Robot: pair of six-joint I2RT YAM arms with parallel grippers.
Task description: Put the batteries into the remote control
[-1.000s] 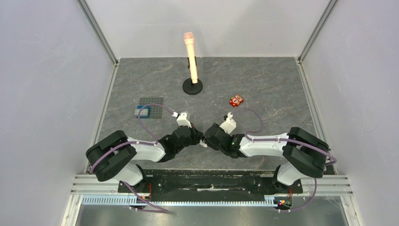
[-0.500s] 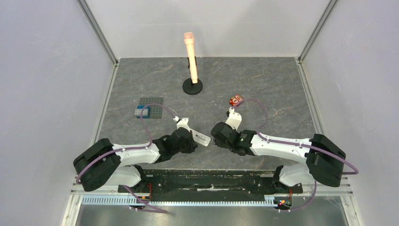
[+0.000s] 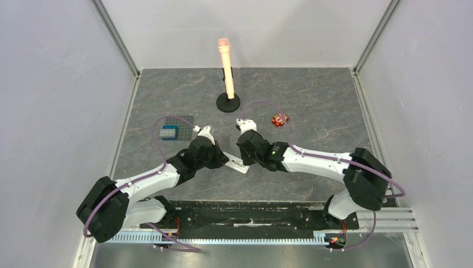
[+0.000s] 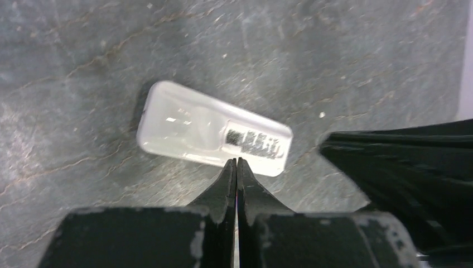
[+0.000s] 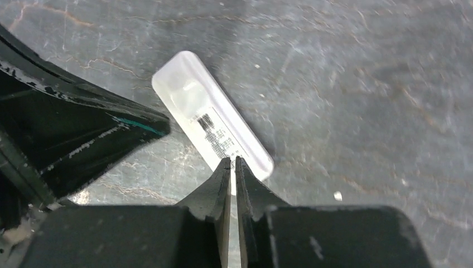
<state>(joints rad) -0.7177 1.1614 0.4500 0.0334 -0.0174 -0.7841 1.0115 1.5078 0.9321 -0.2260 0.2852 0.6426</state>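
Observation:
The white remote control [image 4: 215, 128] lies flat on the grey table with its back up, showing a printed label and a closed, smooth back. It also shows in the right wrist view [image 5: 212, 114] and between the two wrists in the top view [image 3: 237, 165]. My left gripper [image 4: 235, 162] is shut and empty, its tips over the remote's near long edge. My right gripper [image 5: 232, 161] is shut and empty, its tips over the remote's label end. I cannot tell whether either touches it. No blue batteries are in view.
A peach rod on a black round stand [image 3: 228, 103] is at the back middle. A small red block [image 3: 279, 119] lies behind the right wrist. A grey studded plate with a blue brick [image 3: 177, 127] is at the left.
Both wrists have risen a little higher above the table. The remote, earlier at the left gripper's tips, now lies flat between them.

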